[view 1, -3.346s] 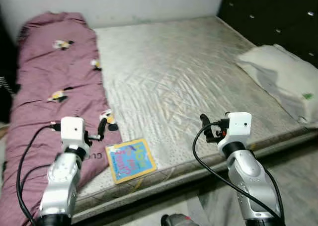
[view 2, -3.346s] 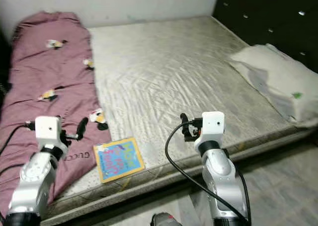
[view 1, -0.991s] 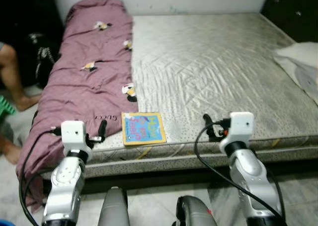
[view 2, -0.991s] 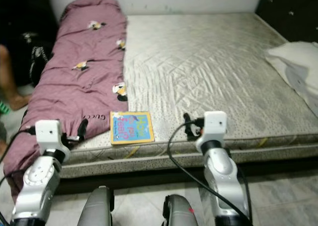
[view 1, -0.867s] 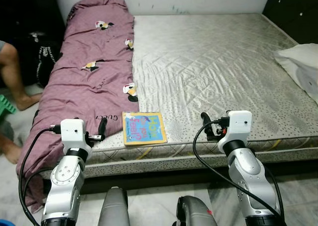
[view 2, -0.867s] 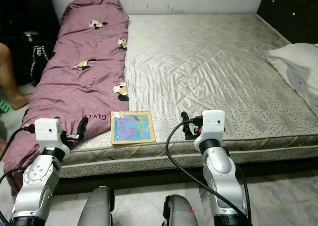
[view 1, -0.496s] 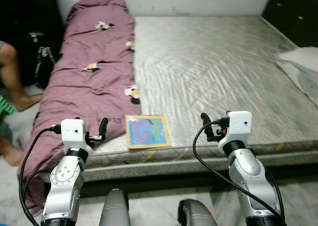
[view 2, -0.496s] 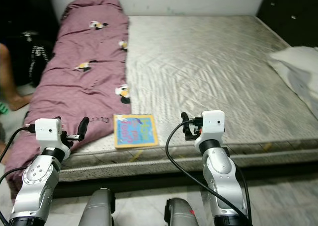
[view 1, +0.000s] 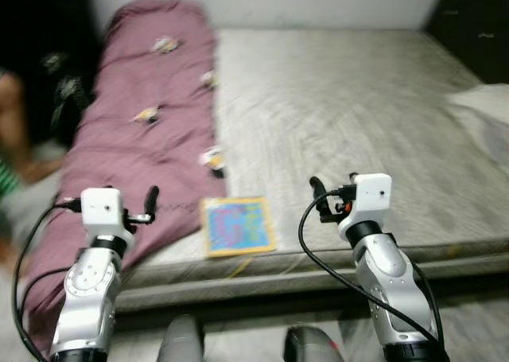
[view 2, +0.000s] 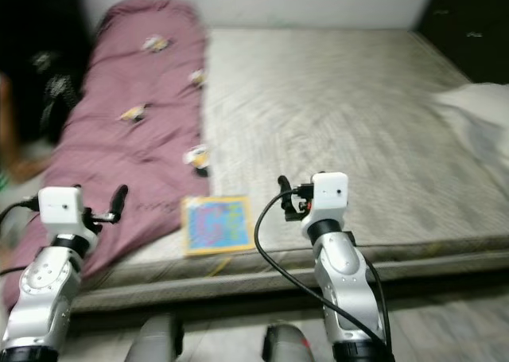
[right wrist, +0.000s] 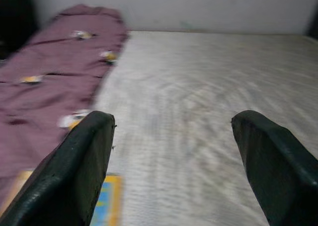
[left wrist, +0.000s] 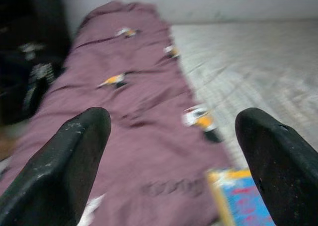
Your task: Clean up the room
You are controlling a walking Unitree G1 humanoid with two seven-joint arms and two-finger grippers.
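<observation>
One mattress [view 1: 358, 115], one mauve blanket [view 1: 135, 131], one picture book [view 1: 237, 225] and one pillow [view 1: 485, 111] are seen from the head camera. The book is laid flat at the mattress's 6 o'clock edge, touching the blanket. The left gripper [left wrist: 164, 156] and right gripper [right wrist: 171, 151] are both held wide apart and empty above that edge. The pillow is cut off at 3 o'clock; a person [view 1: 9, 131] at 9 o'clock is blurred.

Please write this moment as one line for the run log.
left gripper: open, empty | right gripper: open, empty | book: flat near mattress edge, beside purple blanket | view: blurred
</observation>
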